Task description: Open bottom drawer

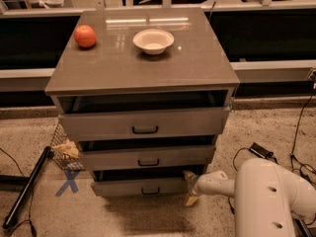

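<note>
Sitting just beside the right end of the bottom drawer (140,186) (it sticks out a little), the gripper (189,187) is open.

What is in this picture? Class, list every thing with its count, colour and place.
cabinet: one, grey-brown, centre
bottom drawer: one, grey-brown, lowest in cabinet
other drawers: two, grey-brown, above it
fruit: one, orange, cabinet top, left
bowl: one, white, cabinet top, middle
tape cross: one, blue, floor left
pole: one, black, floor far left
adapter: one, black, floor right
arm: one, white, lower right
gripper: one, pale, at bottom drawer's right end
</note>
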{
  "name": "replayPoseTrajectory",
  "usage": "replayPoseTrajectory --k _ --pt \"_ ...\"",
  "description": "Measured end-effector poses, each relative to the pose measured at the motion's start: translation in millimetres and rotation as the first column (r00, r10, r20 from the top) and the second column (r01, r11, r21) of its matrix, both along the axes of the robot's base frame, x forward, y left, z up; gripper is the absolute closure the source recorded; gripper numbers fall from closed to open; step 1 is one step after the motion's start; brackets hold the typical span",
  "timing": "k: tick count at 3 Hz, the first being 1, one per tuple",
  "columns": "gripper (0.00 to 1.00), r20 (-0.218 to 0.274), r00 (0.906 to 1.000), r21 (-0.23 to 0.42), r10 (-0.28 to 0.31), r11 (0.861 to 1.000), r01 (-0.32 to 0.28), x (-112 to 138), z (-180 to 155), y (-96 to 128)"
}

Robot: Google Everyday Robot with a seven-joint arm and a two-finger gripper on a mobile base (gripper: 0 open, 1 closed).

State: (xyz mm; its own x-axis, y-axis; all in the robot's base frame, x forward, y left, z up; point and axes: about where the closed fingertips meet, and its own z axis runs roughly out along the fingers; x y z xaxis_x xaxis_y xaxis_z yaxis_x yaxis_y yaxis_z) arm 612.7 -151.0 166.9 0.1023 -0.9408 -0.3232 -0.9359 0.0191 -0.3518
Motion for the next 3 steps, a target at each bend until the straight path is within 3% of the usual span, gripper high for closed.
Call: replayPoseTrajectory --k 2,3 --pt "0.38 -0.091 0.9953 0.001 -0.033 0.999 0.034 -31.6 0.3 -14.9" --pt "0.69 -0.116 0.9926 0.023 -0.036 0.999 0.039 -54.0 13.9 -20.0"
